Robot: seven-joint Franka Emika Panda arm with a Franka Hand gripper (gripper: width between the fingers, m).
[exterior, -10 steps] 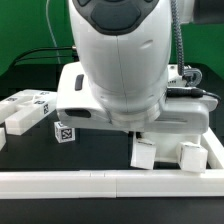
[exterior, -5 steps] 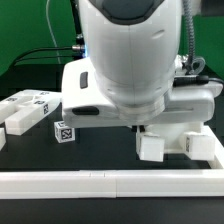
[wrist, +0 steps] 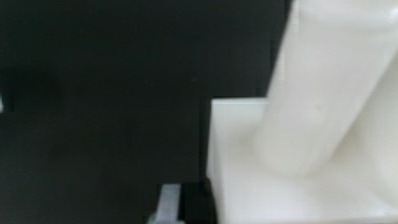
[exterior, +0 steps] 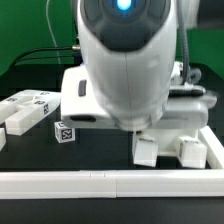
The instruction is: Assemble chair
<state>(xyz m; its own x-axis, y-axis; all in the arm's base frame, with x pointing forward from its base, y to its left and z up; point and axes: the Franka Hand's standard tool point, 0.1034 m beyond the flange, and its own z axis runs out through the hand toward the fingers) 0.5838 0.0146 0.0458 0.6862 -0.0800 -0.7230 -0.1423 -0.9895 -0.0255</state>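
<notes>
The chair (exterior: pixel 147 150) is in loose white pieces on the table (exterior: pixel 95 150), which is a matte black surface with no shine on it. The gripper (exterior: pixel 145 131) is almost wholly buried under the arm's (exterior: pixel 125 60) big white housing in the exterior view, so I cannot see its fingers there.

The gripper holds one white piece with two chunky leg ends, one directly beneath the gripper and the second just beside it on the exterior view's right. Well away from the gripper, toward the exterior view's left, I see a cluster of tagged panels (exterior: pixel 25 105) lying flat. Between them and the gripper is a small cube (exterior: pixel 64 131) with a black-and-white tag facing the camera.

A long white rail (exterior: pixel 60 182) runs across the table edge nearest the camera, in front of the gripper. It meets a second white strip (exterior: pixel 216 150) beside the second leg end on the exterior view's right.

Behind the arm the backdrop (exterior: pixel 20 30) is green, and dark cables (exterior: pixel 45 52) trail across it.

My wrist view is soft and blurred. It shows a thick white rod (wrist: pixel 329 90) rising off a flat white slab (wrist: pixel 267 170), with bare black table beside them. A thin grey sliver (wrist: pixel 173 200) sits at the frame's edge, and I cannot tell what it is.
</notes>
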